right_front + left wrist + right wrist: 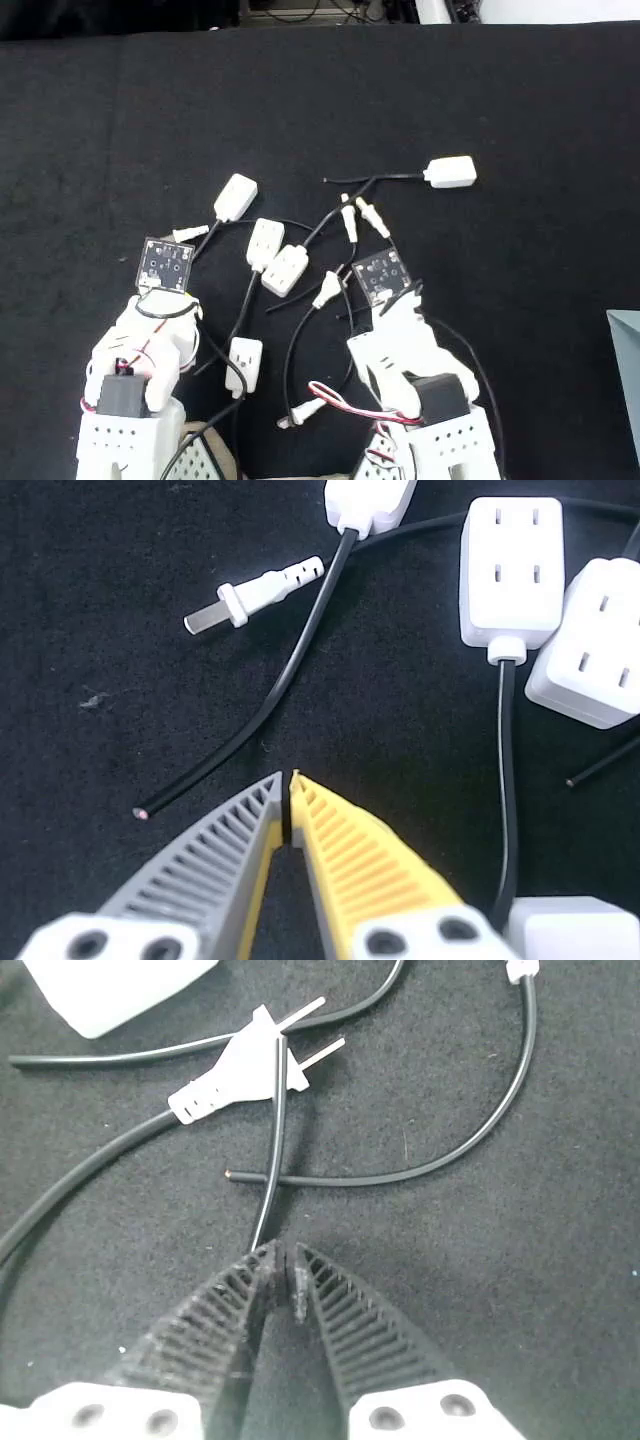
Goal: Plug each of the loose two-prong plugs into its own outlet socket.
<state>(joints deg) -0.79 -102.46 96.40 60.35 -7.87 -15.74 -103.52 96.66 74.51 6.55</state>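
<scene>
Several white outlet sockets and two-prong plugs on black cords lie across the black table. My left gripper point(288, 783), with one grey and one yellow finger, is shut with nothing in it. Beyond its tips lies a loose plug point(255, 592) point(190, 233), with two sockets point(510, 570) point(595, 645) off to the side. My right gripper point(285, 1256), with black fingers, is shut just short of another plug point(235, 1070) point(328, 290). A thin black cord point(272, 1150) runs from over that plug to the tip of one finger.
More sockets lie at the back point(236, 197) and back right point(450, 172), and one between the arms point(245, 365). Two plugs point(348, 218) point(373, 217) lie ahead of the right arm and one point(300, 412) beside its base. Cords loop across the middle.
</scene>
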